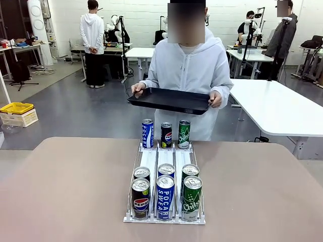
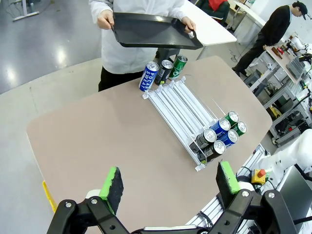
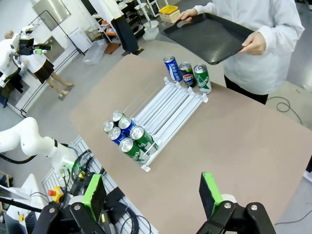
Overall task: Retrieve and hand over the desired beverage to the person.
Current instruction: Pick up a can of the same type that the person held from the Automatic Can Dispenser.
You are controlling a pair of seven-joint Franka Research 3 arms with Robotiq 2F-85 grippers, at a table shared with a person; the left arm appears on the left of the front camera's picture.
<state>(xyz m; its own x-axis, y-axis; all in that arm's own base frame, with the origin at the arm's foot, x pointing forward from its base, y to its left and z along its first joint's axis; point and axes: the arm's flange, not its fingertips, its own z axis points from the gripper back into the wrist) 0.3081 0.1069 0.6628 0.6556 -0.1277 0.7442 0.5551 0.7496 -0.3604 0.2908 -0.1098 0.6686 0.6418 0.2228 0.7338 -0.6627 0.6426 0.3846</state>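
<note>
Retrieval not begun: left tool [image 2: 169,169], right tool [image 3: 152,176] both spread, empty, high over worktop [image 1: 65,186]. Ahead of both tools, cans [image 1: 165,196] in rack [image 1: 165,159]; person [image 1: 186,68] beyond holds tray [image 1: 169,100]. Next we must learn wanted can, then descend.

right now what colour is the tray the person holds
The tray is black, clearest in the front view.

Person [image 1: 187,65]: pale grey-white hoodie. Tray [image 1: 169,100]: plain black. Table [image 1: 65,191]: plain tan. Rack [image 1: 165,160]: white. 3 blue cans [image 1: 147,133] with white lettering, 3 black cans [image 1: 166,134] with a red, white and blue roundel, 3 green cans [image 1: 184,134] with white lettering; all have silver tops.
</note>
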